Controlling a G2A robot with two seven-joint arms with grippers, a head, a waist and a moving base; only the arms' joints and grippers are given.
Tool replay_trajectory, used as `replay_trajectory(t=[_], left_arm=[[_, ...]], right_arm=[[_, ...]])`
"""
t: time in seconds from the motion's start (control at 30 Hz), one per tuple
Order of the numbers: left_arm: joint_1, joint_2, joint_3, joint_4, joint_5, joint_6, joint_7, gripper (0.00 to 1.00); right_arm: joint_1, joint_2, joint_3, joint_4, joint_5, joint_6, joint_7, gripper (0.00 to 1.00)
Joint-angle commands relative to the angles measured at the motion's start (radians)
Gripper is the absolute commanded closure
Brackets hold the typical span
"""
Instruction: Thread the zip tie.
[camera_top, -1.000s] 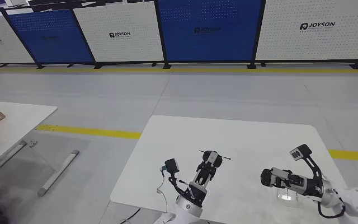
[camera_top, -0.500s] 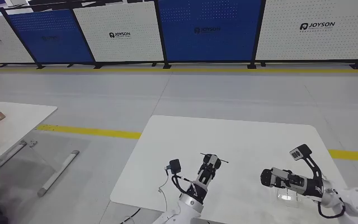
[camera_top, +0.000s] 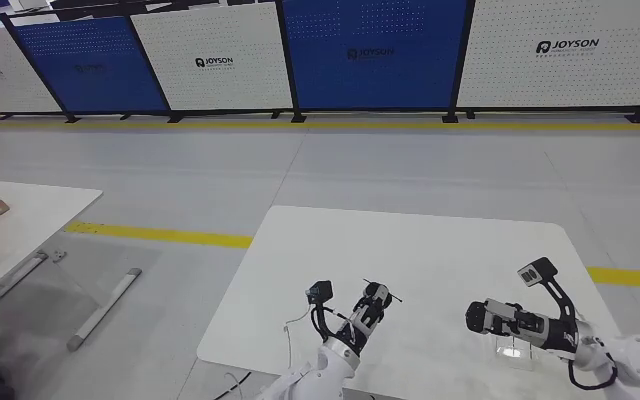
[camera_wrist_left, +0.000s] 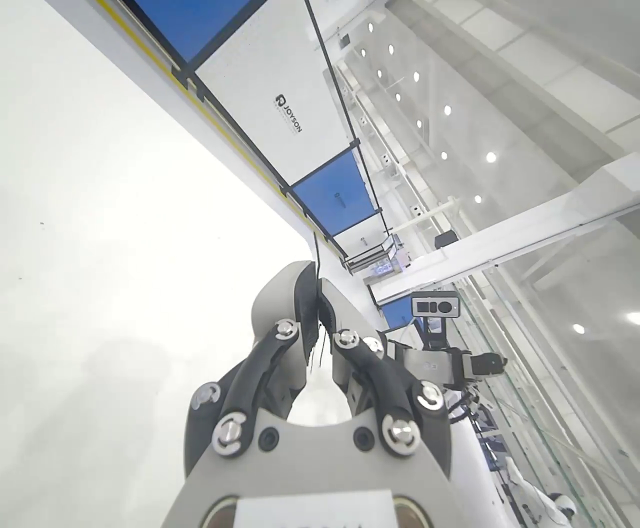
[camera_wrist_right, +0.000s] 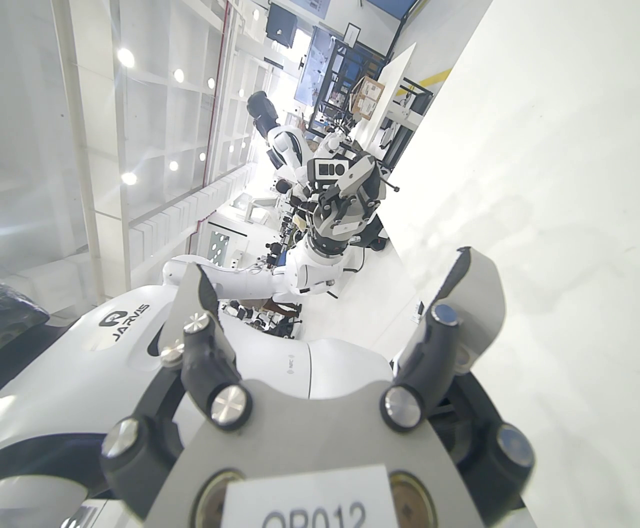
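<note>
My left gripper (camera_top: 377, 293) hangs over the front middle of the white table (camera_top: 450, 240), shut on a thin black zip tie (camera_top: 394, 296). The tie crosses the fingertips and sticks out on both sides. From the left wrist, the tie (camera_wrist_left: 316, 252) pokes past the closed pads (camera_wrist_left: 306, 295) and runs back between them. My right gripper (camera_top: 473, 318) stays low at the table's front right, open and holding nothing, its jaws spread wide (camera_wrist_right: 332, 270). It faces the left gripper (camera_wrist_right: 357, 177), a short way off, where one end of the tie (camera_wrist_right: 392, 187) shows.
A small clear plastic piece (camera_top: 511, 349) lies on the table under the right arm. The table's front edge runs close to both grippers. Beyond the table are grey floor with yellow lines (camera_top: 160, 235) and blue and white panels (camera_top: 375, 55).
My left gripper has drawn back slightly toward the table's front edge and turned at the wrist, tilting the zip tie. The right arm has kept still.
</note>
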Motion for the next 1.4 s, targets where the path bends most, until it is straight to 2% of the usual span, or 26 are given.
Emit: replay_trajectory(t=[0.0, 0.07, 0.2, 0.3, 0.37, 0.73, 0.83, 0.97, 1.03, 1.3, 1.37], left_arm=[[0.0, 0.0, 0.0, 0.0, 0.0, 0.0, 0.0, 1.0], [0.002, 0.002, -0.006, 0.002, -0.031, -0.008, -0.05, 1.0], [0.023, 0.023, -0.074, -0.017, -0.061, -0.028, -0.216, 1.0], [0.051, 0.03, -0.11, -0.035, -0.102, -0.057, -0.247, 1.0], [0.065, 0.027, -0.111, -0.04, -0.154, -0.082, -0.218, 1.0], [0.063, 0.025, -0.107, -0.037, -0.157, -0.082, -0.217, 1.0], [0.046, 0.016, -0.078, -0.024, -0.183, -0.087, -0.186, 1.0], [-0.003, -0.003, -0.033, 0.017, -0.192, -0.101, -0.109, 1.0], [-0.026, -0.01, -0.014, 0.046, -0.173, -0.09, -0.085, 1.0], [-0.026, -0.01, -0.014, 0.046, -0.173, -0.09, -0.085, 1.0], [-0.026, -0.01, -0.014, 0.046, -0.173, -0.09, -0.085, 1.0]], right_arm=[[0.0, 0.0, 0.0, 0.0, 0.0, 0.0, 0.0, 0.0], [0.0, 0.0, 0.0, 0.0, 0.0, 0.0, 0.0, 0.0], [0.0, 0.0, 0.0, 0.0, 0.0, 0.0, 0.0, 0.0], [0.0, 0.0, 0.0, 0.0, 0.0, 0.0, 0.0, 0.0], [0.0, 0.0, 0.0, 0.0, 0.0, 0.0, 0.0, 0.0], [0.0, 0.0, 0.0, 0.0, 0.0, 0.0, 0.0, 0.0], [0.0, 0.0, 0.0, 0.0, 0.0, 0.0, 0.0, 0.0], [0.0, 0.0, 0.0, 0.0, 0.0, 0.0, 0.0, 0.0], [0.0, 0.0, 0.0, 0.0, 0.0, 0.0, 0.0, 0.0], [0.0, 0.0, 0.0, 0.0, 0.0, 0.0, 0.0, 0.0], [-0.001, 0.001, 0.002, -0.026, -0.054, 0.004, -0.028, 0.0]])
